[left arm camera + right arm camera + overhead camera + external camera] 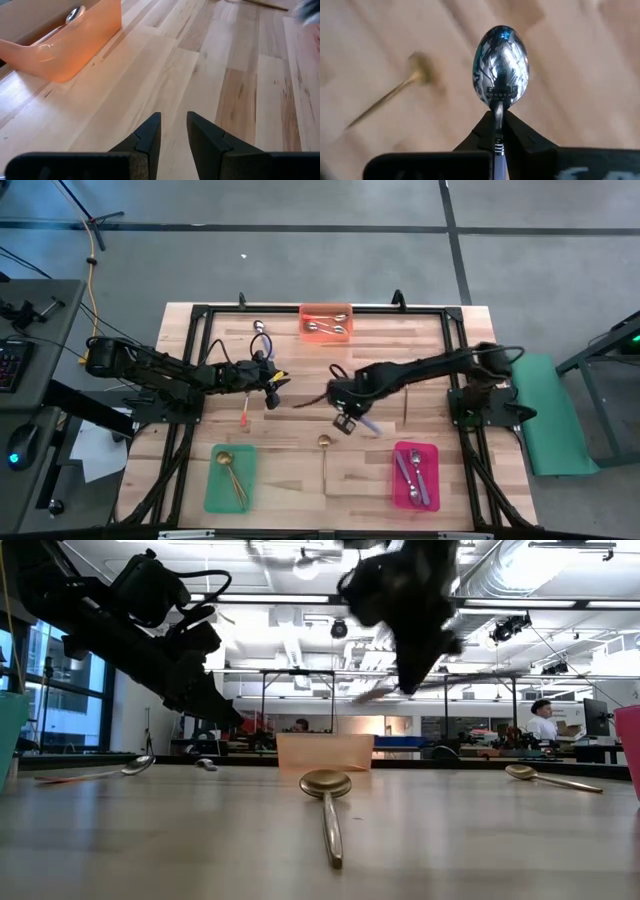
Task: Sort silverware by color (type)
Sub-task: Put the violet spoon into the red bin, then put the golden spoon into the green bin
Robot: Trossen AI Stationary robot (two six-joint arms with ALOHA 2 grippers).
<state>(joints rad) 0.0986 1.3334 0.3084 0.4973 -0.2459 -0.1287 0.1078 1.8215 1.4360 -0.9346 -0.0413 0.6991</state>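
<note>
Right pincer [498, 131] clamped on purple-handled spoon [500, 65] by its thin neck, mid-frame above the desk [440, 370]; left pincer [173, 131] slightly apart, idle; risk of swivel or slip before pink tray [398, 480].

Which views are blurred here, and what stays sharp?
Right wrist view: table and gold spoon behind are smeared, while the held purple-handled spoon in the right gripper is crisp. Low view: the right arm is a dark, blurred shape. Left wrist view: sharp, left gripper open.

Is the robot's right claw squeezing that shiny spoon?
Yes. The right gripper is shut on the spoon; its neck sits pinched between both dark fingers, bowl sticking out.
</note>
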